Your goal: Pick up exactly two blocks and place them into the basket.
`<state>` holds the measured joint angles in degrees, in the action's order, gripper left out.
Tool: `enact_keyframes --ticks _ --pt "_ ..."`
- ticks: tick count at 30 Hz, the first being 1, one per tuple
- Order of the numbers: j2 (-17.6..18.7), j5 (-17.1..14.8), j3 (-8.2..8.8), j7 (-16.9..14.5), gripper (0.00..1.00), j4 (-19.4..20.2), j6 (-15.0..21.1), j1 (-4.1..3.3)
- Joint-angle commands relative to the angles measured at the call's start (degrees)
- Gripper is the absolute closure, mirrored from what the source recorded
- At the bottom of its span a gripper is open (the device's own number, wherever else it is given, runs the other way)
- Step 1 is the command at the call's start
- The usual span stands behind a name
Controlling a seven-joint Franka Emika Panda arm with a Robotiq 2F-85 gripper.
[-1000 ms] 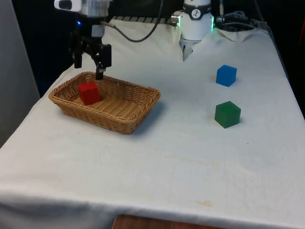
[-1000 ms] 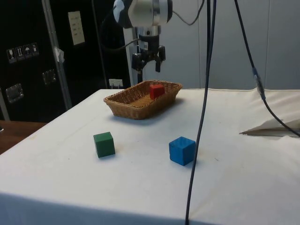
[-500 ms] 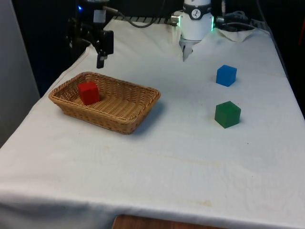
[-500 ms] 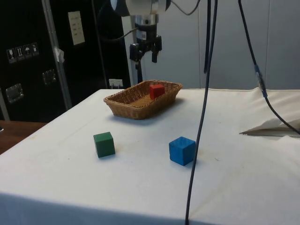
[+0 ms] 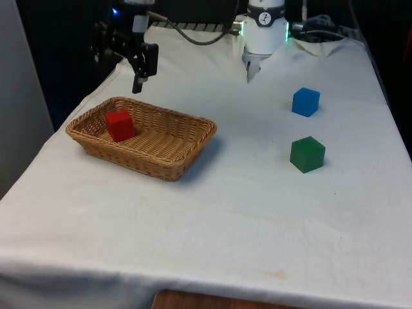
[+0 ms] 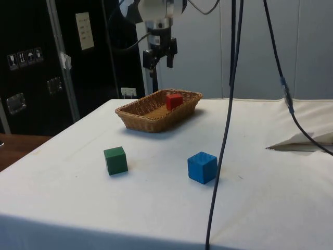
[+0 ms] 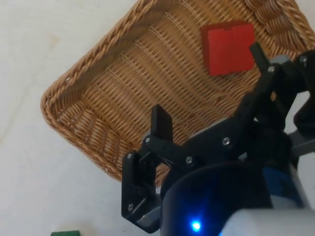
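A red block (image 5: pixel 120 125) (image 6: pixel 174 100) (image 7: pixel 227 47) lies inside the wicker basket (image 5: pixel 181 168) (image 6: pixel 139 117) (image 7: pixel 74 83), at the end towards the front view's left. My gripper (image 5: pixel 122 74) (image 6: pixel 158 61) (image 7: pixel 208 83) hangs open and empty well above the basket's far rim, clear of the red block. A blue block (image 5: pixel 306 102) (image 6: pixel 202 167) and a green block (image 5: pixel 307 154) (image 6: pixel 115 160) rest on the white cloth at the front view's right, far from the gripper.
The basket stands close to the table edge on the front view's left. A dark cable (image 6: pixel 223 130) hangs down in front of the side view. Bunched cloth (image 5: pixel 322 45) lies at the far right corner. Bare cloth stretches between the basket and the two loose blocks.
The gripper has risen from just over the red block in the basket to well above the rim, open throughout. The blocks have not moved.
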<state>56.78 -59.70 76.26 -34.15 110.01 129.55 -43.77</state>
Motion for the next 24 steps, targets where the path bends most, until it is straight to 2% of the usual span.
enact_keyframes --ticks 1,6,7,8,10,13,14,15,16,17,20,21,22,24 --pt "0.7 0.7 0.46 0.7 0.00 0.5 0.7 -0.92" --pt "1.2 2.5 0.46 1.5 0.00 0.8 2.1 -1.83" --pt "0.6 2.1 0.00 1.1 0.00 0.3 1.7 -1.09" --pt "1.3 2.8 0.46 1.7 0.00 0.9 2.3 -1.95" --pt "1.4 3.5 0.46 2.0 0.00 1.0 2.8 -2.29" --pt "1.0 4.5 0.80 2.4 0.00 1.1 3.0 -3.27" --pt "1.0 4.1 0.06 2.1 0.00 0.5 3.1 -2.29" --pt "0.9 4.6 0.92 2.3 0.00 1.1 3.0 -3.61" --pt "0.9 4.6 1.15 2.2 0.00 1.1 3.0 -3.90" --pt "0.8 4.6 1.49 2.0 0.00 1.2 2.9 -4.53" --pt "0.7 4.6 2.01 1.7 0.00 1.2 2.8 -5.39" --pt "1.0 4.2 1.55 1.8 0.00 0.6 2.9 -4.58" --pt "0.7 4.6 2.18 1.5 0.00 1.2 2.7 -5.61" --pt "0.7 4.6 2.69 1.2 0.00 1.2 2.6 -6.42"
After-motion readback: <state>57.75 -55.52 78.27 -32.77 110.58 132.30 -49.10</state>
